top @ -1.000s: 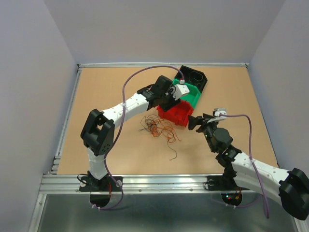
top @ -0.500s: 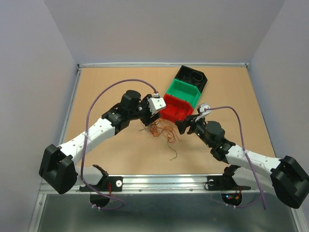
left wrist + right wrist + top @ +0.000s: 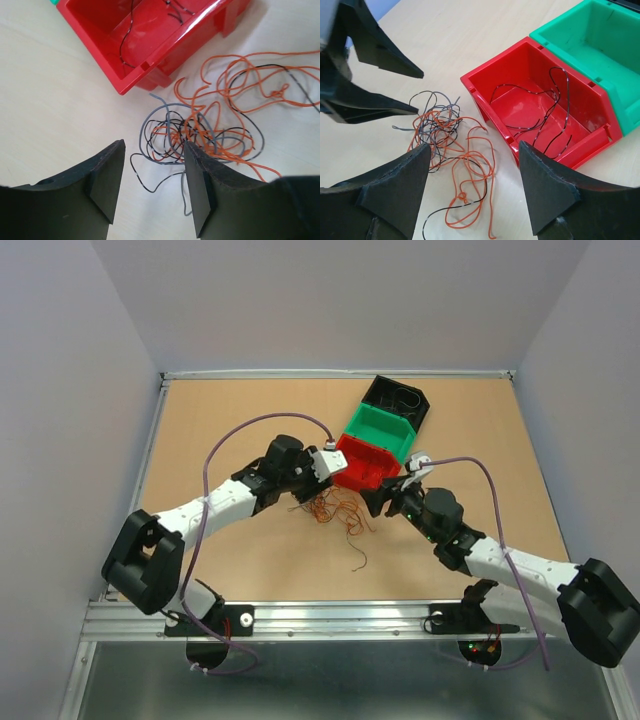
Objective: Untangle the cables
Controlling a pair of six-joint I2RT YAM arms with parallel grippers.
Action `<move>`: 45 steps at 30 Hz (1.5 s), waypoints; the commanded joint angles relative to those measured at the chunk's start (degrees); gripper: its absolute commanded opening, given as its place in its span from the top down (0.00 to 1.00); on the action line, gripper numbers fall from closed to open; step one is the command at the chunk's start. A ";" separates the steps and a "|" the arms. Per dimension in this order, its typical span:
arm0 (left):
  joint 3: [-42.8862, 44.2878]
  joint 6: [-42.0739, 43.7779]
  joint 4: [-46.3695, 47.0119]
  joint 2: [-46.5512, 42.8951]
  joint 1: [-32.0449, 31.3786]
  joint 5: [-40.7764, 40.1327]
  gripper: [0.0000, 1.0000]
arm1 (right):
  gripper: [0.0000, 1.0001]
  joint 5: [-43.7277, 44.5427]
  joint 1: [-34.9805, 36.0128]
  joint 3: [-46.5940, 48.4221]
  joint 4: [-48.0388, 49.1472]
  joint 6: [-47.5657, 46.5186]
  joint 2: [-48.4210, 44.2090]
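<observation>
Presently, left gripper (image 3: 153,145) and right gripper (image 3: 473,147) hover at the cables (image 3: 200,135) beside the red bin (image 3: 492,61), fingers spread, empty (one dark wire (image 3: 567,87) lies inside)

The left gripper (image 3: 152,192) stands spread near tangled cables (image 3: 200,134) beside a red bin (image 3: 165,60).

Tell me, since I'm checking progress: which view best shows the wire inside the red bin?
Right wrist: the wire curls across the open red bin. Left wrist crops it at the frame's top; overhead it's too small.
</observation>
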 commanded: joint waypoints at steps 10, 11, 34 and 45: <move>3.20 0.18 6.65 10.51 3.70 -3.45 0.54 | 0.24 1.34 -0.10 0.84 1.51 -0.71 -4.61; 3.98 0.45 6.12 11.13 3.70 -2.58 0.71 | 0.24 1.26 -0.19 0.75 1.60 -0.79 -4.70; -12.71 -3.59 18.16 -29.11 6.08 5.51 1.00 | 0.29 -16.57 -0.19 -0.30 13.20 -5.98 0.66; -12.80 -3.24 15.00 -35.36 5.99 10.88 1.00 | 0.25 -31.50 -0.10 0.58 26.99 -4.92 9.18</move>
